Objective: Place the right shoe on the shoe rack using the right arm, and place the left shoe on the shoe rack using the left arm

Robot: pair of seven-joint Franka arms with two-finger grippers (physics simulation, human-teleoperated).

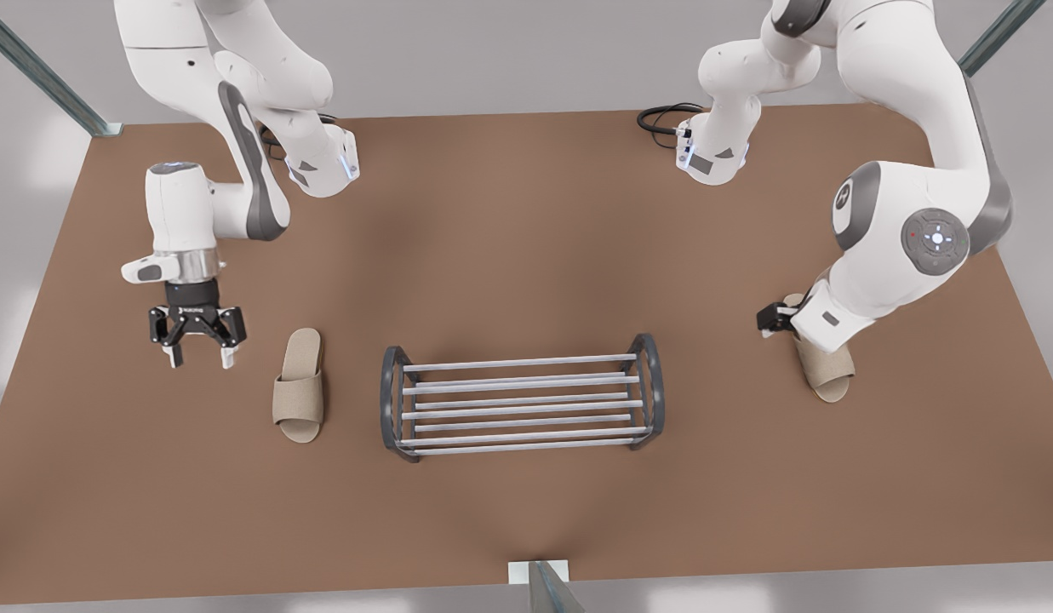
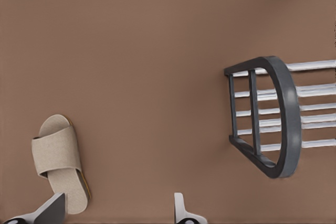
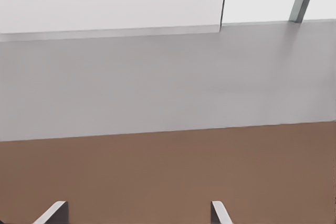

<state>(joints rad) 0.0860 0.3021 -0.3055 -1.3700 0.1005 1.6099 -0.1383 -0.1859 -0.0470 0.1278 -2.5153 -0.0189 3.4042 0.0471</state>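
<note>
The shoe rack (image 1: 521, 423), pale rods between dark arched ends, stands mid-table; one end frame (image 2: 287, 114) faces my left wrist view. The left shoe (image 1: 299, 386), a beige slipper, lies flat at the front view's right of the rack. My left gripper (image 1: 198, 347) hangs open above the table, close by the heel of that slipper. One of its fingers (image 2: 52, 207) sits close beside the slipper (image 2: 58, 158). The right shoe (image 1: 826, 371) lies at the front view's left, in plain view. My right gripper (image 3: 137, 216) is open with nothing between its fingers.
A black cable (image 1: 662, 117) coils at the table's back edge by the left arm's base. Bare brown tabletop (image 1: 526, 255) lies behind and in front of the rack. Past the table's edge, the right wrist view faces grey floor (image 3: 168, 87).
</note>
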